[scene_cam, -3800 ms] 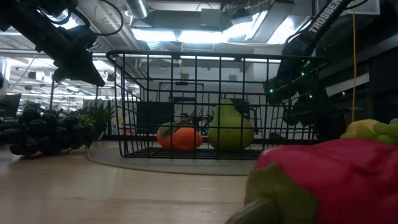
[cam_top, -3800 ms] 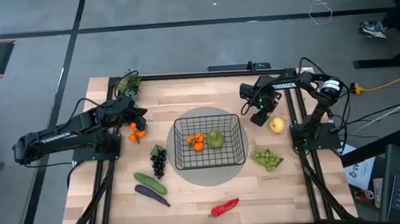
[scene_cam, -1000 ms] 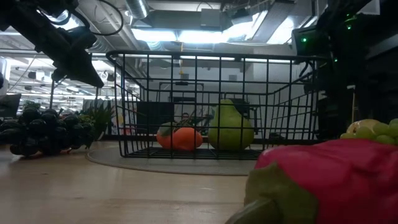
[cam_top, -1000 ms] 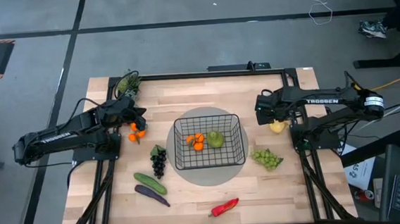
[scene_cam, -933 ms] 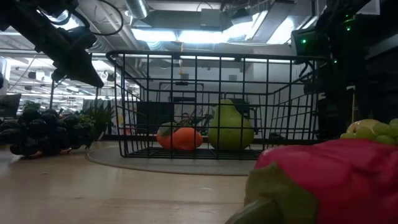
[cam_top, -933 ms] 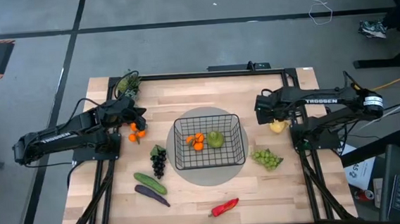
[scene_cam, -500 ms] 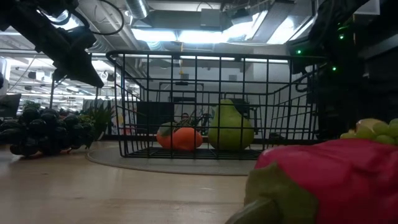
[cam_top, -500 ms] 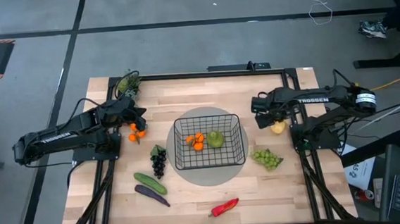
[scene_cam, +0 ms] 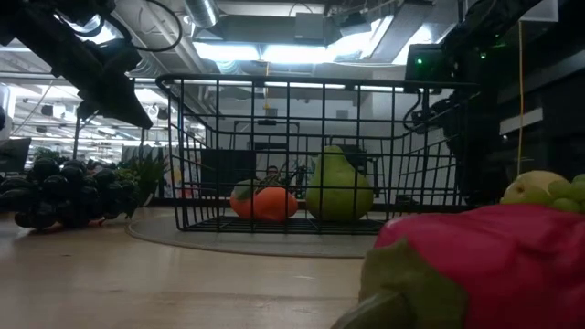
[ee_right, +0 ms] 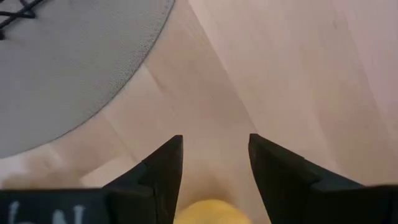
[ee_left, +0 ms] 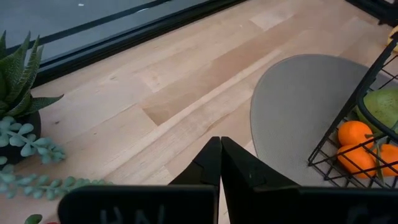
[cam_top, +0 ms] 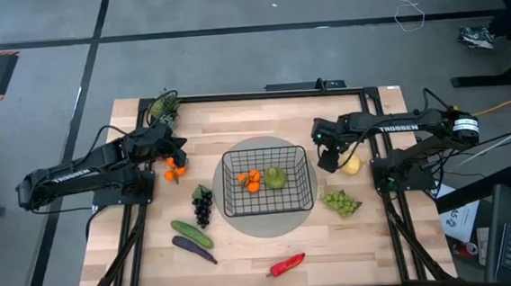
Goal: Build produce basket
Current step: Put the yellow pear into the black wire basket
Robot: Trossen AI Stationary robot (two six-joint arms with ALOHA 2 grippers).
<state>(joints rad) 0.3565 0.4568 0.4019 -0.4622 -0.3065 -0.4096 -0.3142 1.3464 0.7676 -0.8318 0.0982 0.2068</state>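
Observation:
The black wire basket (cam_top: 305, 183) stands on a round grey mat and holds oranges (cam_top: 252, 180) and a green pear (cam_top: 276, 177). My right gripper (cam_top: 329, 159) is open just right of the basket, beside the yellow lemon (cam_top: 354, 162), which rests on the table. In the right wrist view the lemon (ee_right: 202, 211) shows low between the spread fingers of the right gripper (ee_right: 214, 142); I see no touch. My left gripper (cam_top: 181, 154) is shut, as the left wrist view of it (ee_left: 220, 143) shows, and hovers near three oranges (cam_top: 175, 173) left of the basket.
Dark grapes (cam_top: 202, 205), a cucumber (cam_top: 191, 233) and an eggplant (cam_top: 193, 248) lie near-left of the basket. Green grapes (cam_top: 341, 202) lie near-right of it, and a red pepper (cam_top: 287, 264) by the near edge. A potted plant (cam_top: 163, 106) stands at the far-left corner.
My right gripper has moved toward the table's left, closer to the basket, and a little toward the near edge. The lemon has shifted a little toward the near edge and now shows more fully beside the gripper.

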